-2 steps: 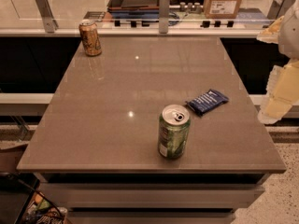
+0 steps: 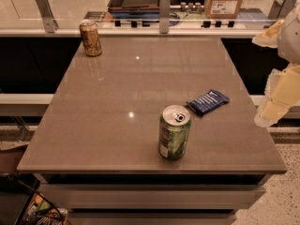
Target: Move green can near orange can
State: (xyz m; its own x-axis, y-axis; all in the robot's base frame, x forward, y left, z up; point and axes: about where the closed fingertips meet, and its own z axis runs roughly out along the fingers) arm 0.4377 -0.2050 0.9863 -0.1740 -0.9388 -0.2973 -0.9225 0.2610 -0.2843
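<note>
Nothing on the table has shifted since the earlier frame: both cans and the packet stand where they stood, and the arm at the right edge shows no clear change of position.

Green patterned aluminium drink can (image 2: 175,131), with white label patch and silver pull-tab top: upright near the front edge of the grey-brown flat table top (image 2: 117,93), right of centre. Orange-brown aluminium drink can (image 2: 90,37), with silver top: upright at the far left corner. The two are well apart, with bare table surface between them. A dark blue flat wrapped packet (image 2: 207,102) lies just behind and to the right of the green can, not touching it.

Gripper (image 2: 274,104): a pale, blurred form off the table's right side, about level with the packet, well clear of the green can and touching nothing visible. It is open.

Assessment: the task appears not yet effectively begun. No grasp is made and the green can is unmoved. Remaining, in my judgement, are the approach, the grasp, the carry diagonally to the far left corner, and the release beside the orange can.
</note>
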